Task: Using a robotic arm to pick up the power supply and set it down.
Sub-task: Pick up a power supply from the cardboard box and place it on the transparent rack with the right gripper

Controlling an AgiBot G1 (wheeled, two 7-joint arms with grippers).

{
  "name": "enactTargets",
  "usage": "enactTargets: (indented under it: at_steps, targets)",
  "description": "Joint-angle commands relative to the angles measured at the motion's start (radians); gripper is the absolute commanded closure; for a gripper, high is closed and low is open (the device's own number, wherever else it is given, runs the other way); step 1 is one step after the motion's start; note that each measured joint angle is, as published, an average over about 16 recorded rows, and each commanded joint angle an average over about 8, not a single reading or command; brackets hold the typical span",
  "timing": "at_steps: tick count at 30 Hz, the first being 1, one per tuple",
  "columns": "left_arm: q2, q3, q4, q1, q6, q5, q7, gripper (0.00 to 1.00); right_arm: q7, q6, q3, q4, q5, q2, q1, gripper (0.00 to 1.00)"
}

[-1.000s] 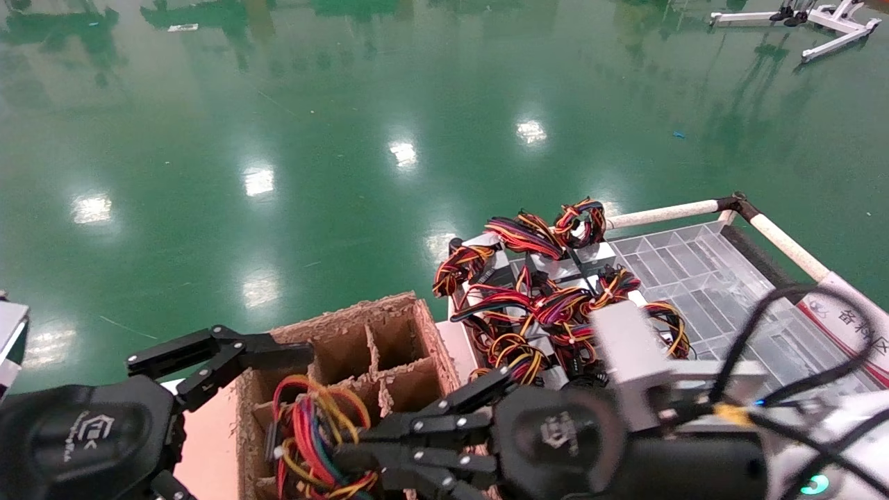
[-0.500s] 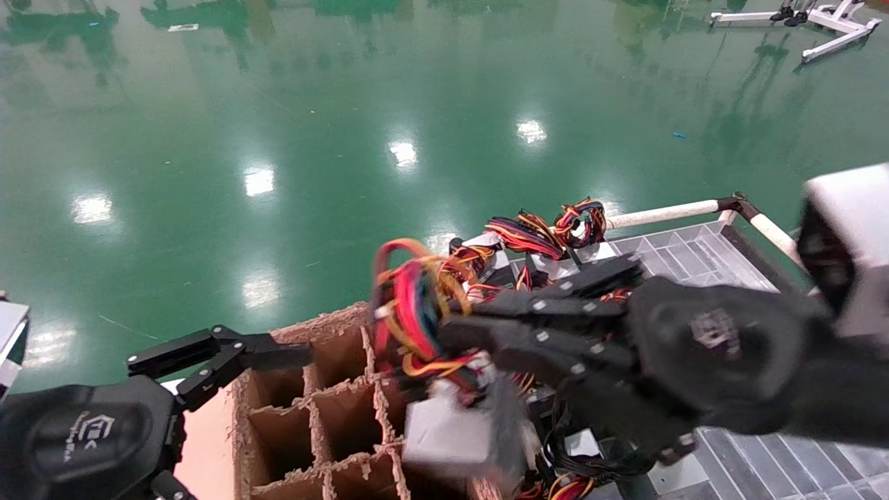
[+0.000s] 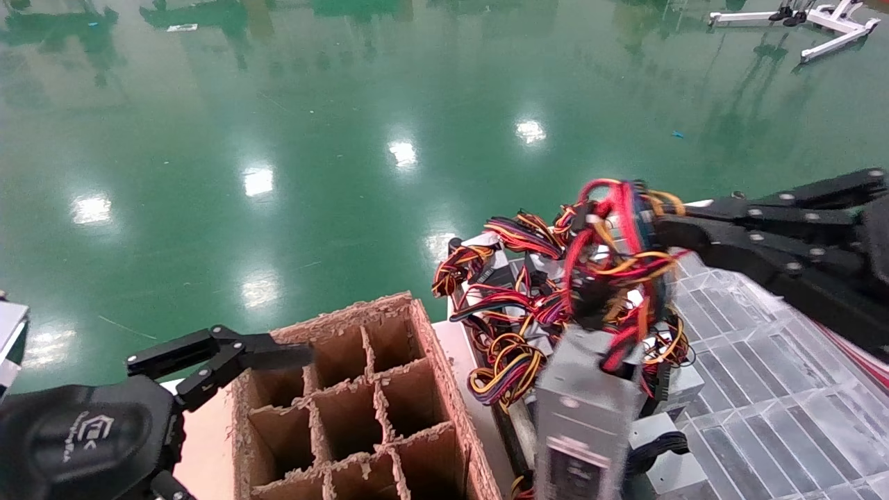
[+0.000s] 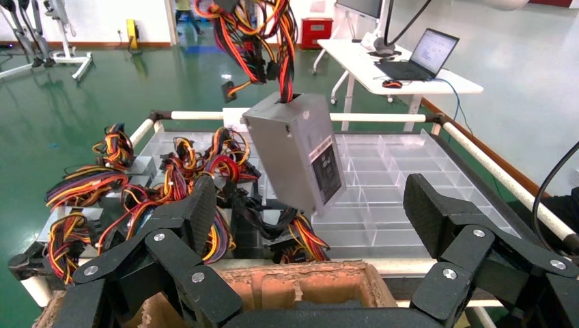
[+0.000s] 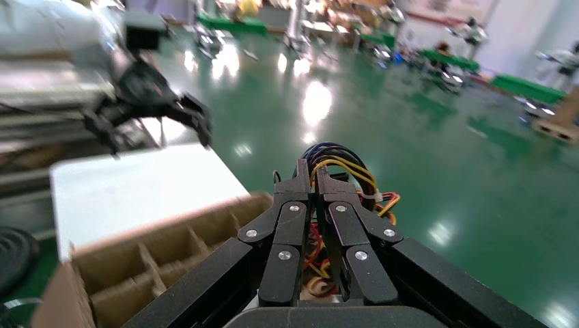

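The power supply (image 3: 587, 410), a silver-grey metal box with a black-and-white label, hangs tilted in the air by its red, yellow and black wire bundle (image 3: 618, 243). My right gripper (image 3: 660, 232) reaches in from the right and is shut on that bundle; the right wrist view shows its fingertips (image 5: 311, 171) pinched on the looped wires. The left wrist view shows the power supply (image 4: 300, 157) dangling over the near edge of the clear tray. My left gripper (image 4: 311, 212) stays open and empty at the lower left, beside the cardboard box.
A brown cardboard divider box (image 3: 347, 403) with empty cells stands at the front. To its right, a clear compartment tray (image 3: 750, 361) with a white tube rail (image 4: 382, 117) holds a pile of other wired units (image 3: 514, 292). Green floor lies beyond.
My right gripper lifted the power supply out of the cardboard box by its wires and swung it right, over the tray's pile. The left arm has not moved.
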Motion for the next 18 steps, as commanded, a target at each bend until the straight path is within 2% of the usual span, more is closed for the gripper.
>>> enactTargets:
  at_steps: [1, 11, 18]
  targets:
    - [0.0, 0.0, 0.0, 0.0, 0.0, 0.0, 0.0, 0.0, 0.002, -0.004, 0.001, -0.01, -0.02, 0.031, 0.013, 1.0]
    - [0.0, 0.0, 0.0, 0.0, 0.0, 0.0, 0.0, 0.0, -0.021, -0.029, -0.004, -0.08, -0.091, 0.124, 0.067, 1.0]
    - [0.0, 0.0, 0.0, 0.0, 0.0, 0.0, 0.0, 0.0, -0.049, -0.035, -0.038, -0.131, -0.186, 0.145, 0.112, 1.0]
